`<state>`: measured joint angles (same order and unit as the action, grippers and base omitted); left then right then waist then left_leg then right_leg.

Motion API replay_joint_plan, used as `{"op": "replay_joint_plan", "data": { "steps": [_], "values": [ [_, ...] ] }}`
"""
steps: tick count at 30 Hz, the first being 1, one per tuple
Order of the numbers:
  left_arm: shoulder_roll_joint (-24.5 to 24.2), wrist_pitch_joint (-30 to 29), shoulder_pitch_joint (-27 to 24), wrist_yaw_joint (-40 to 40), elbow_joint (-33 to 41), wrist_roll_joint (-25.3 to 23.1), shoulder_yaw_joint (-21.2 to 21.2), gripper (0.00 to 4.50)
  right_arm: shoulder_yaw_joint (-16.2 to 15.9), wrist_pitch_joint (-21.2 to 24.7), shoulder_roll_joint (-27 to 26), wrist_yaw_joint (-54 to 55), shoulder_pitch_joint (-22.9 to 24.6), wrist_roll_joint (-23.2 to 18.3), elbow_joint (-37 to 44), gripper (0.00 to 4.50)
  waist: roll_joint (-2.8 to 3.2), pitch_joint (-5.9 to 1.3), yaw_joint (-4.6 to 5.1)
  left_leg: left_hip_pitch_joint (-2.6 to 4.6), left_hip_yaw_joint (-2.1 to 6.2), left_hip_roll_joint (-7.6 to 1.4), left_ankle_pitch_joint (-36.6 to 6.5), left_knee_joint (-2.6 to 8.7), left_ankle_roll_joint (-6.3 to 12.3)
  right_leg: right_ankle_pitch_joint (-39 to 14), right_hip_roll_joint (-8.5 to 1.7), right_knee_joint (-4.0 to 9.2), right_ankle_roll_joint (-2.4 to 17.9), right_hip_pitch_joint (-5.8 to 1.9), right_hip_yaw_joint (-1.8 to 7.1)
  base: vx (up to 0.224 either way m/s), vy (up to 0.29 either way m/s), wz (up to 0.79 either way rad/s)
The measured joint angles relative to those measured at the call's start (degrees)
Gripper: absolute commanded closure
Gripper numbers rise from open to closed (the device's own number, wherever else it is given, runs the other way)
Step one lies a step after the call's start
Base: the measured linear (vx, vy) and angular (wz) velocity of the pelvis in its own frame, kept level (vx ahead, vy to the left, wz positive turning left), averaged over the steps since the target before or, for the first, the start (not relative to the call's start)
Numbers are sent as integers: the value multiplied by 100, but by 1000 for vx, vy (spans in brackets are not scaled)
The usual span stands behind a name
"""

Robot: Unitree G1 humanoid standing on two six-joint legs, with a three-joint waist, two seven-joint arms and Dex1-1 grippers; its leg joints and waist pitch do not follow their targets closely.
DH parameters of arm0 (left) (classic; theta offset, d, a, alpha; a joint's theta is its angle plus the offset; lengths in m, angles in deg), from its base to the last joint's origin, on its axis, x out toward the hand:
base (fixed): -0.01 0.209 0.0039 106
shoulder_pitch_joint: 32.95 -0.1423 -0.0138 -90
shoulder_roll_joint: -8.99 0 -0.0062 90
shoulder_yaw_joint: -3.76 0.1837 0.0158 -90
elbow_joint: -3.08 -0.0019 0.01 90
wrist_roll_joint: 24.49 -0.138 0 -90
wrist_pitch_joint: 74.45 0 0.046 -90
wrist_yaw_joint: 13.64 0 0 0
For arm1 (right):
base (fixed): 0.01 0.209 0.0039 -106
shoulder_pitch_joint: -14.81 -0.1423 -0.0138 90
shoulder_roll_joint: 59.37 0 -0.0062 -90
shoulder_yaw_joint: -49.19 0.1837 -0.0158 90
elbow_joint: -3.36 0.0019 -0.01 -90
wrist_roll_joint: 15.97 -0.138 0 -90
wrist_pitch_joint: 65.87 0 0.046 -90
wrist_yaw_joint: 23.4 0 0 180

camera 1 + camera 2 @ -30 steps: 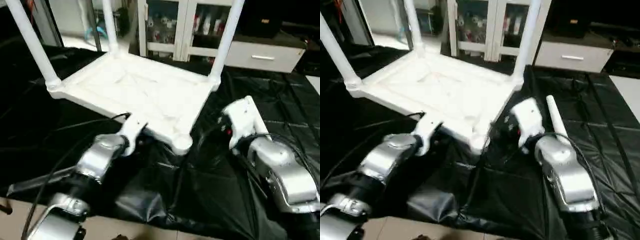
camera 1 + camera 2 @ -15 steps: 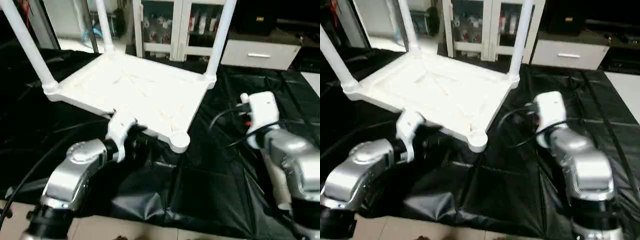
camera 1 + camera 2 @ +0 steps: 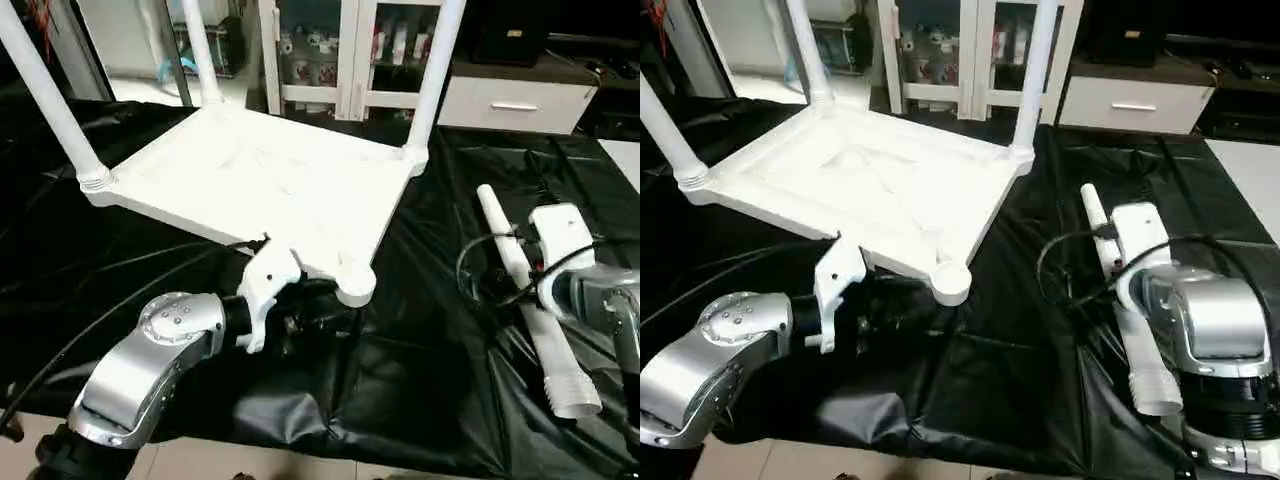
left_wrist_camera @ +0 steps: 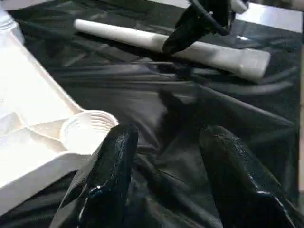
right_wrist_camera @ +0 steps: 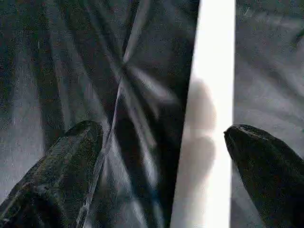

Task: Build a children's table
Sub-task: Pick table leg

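Right gripper point(image 5: 156, 161) now swung down over loose leg point(image 3: 1118, 290), jaws wide, empty | left gripper point(image 4: 166, 175) half-open, empty, by vacant socket point(image 4: 88, 135) | pickup next

Open black sheeting point(image 3: 400, 340) lies between the upturned tabletop point(image 3: 270, 180) and the loose leg point(image 3: 530, 300), giving a hand room there. Three upright legs point(image 3: 432, 70) fence the tabletop's far and left corners. The near corner socket point(image 4: 88, 130) stands unobstructed, just beside the left hand point(image 4: 166, 190).
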<state>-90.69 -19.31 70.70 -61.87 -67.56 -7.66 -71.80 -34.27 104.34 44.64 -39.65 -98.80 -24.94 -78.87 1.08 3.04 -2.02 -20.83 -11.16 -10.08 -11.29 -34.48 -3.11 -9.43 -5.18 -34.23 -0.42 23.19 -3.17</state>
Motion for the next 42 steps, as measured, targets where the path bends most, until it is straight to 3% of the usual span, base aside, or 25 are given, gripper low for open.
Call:
{"op": "replay_joint_plan", "data": {
  "steps": [11, 12, 16, 23, 32, 33, 42],
  "values": [
    [-45, -250, 22, -176, 338, 265, 183, 200, 97, -75, 46, -30, 250, -9, -156, 1, -4, -4, -4, 40, -10, 2, 1, -1, -2, -19, 0, -16, -32, -19, 15, 0, 0, 0],
    [-63, -313, 25, -210, 338, 317, 186, 173, 97, -82, 75, -31, 268, 3, -186, 0, -4, -4, -4, 42, -10, 2, 1, -1, -2, -19, 0, -18, -32, -19, 16, 0, 0, 0],
    [-76, -508, 57, -221, 339, 413, 187, 161, 76, -85, 159, -49, 339, 7, -413, 0, -3, -3, -1, 42, -11, 3, 2, -2, -3, -19, 1, -22, -31, -17, 18, 0, 0, 0],
    [-115, -648, 72, -212, 372, 490, 190, 84, 52, -193, 291, -121, 395, 8, -709, 0, -3, -3, 6, 42, -13, 3, 2, -2, -3, -19, 2, -24, -31, -15, 23, 0, 0, 0],
    [-249, -648, 131, -204, 455, 467, 199, 32, -96, -364, 433, -166, 395, 15, -906, 86, -4, -3, -5, 42, -16, 4, 2, -4, -3, -19, 2, -24, -31, -15, 28, 0, 0, 0],
    [-265, -648, 167, -201, 455, 460, 208, 8, -111, -399, 435, -177, 394, 15, -958, 108, -3, -3, -4, 42, -16, 4, 2, -4, -3, -19, 2, -24, -31, -15, 28, 0, 0, 0],
    [-356, -631, 248, -201, 449, 366, 228, 0, -137, -543, 446, -204, 391, 5, -1117, 185, -2, -4, -5, 43, -17, 5, 2, -5, -3, -15, 2, -24, -25, -15, 30, 0, 0, 0]
  ]
}}
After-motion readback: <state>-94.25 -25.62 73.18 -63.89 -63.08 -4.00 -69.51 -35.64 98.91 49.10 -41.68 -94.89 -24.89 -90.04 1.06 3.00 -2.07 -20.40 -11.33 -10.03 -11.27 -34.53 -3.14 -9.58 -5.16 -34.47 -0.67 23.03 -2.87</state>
